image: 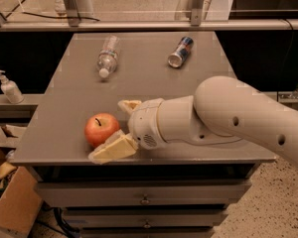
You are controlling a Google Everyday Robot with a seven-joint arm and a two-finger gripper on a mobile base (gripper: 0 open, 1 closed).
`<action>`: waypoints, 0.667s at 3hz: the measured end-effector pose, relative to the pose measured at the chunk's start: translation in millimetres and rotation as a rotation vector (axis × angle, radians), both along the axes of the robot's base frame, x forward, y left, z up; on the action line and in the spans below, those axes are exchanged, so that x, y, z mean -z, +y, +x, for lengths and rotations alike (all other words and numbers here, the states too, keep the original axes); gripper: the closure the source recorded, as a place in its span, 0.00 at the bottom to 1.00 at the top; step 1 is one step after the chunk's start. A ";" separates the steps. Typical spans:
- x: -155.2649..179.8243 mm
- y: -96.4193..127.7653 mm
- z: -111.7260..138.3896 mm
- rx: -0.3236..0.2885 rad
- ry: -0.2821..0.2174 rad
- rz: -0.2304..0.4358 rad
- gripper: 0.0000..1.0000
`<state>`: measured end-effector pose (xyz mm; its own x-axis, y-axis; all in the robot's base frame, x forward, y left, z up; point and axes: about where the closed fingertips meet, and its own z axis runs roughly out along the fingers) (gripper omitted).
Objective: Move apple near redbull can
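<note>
Apple (100,128) sits at the lower left of the tabletop (154,88), inside the spread pincer (108,131), with one finger behind it and one in front. Closing squarely across its widest part should keep it from rolling out. The redbull can (180,52) lies on its side at upper right, well apart. A clear water bottle (108,57) lies left of it, contents unclear.

Warm, rather dim indoor light falls from above onto the grey counter (64,133), whose top looks lighter toward its far edge. The gripper (108,130), at the counter's front edge against the apple (97,129), catches pale highlights on its spread cream fingers (114,148). Deep shadow fills the space beneath the counter's lip and the dark gaps on both sides.
</note>
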<state>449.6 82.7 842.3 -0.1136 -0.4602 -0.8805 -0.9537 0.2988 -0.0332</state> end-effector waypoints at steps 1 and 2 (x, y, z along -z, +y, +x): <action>-3.1 6.7 -3.8 -0.004 0.004 0.033 0.40; -3.1 7.8 -5.4 0.001 0.010 0.050 0.63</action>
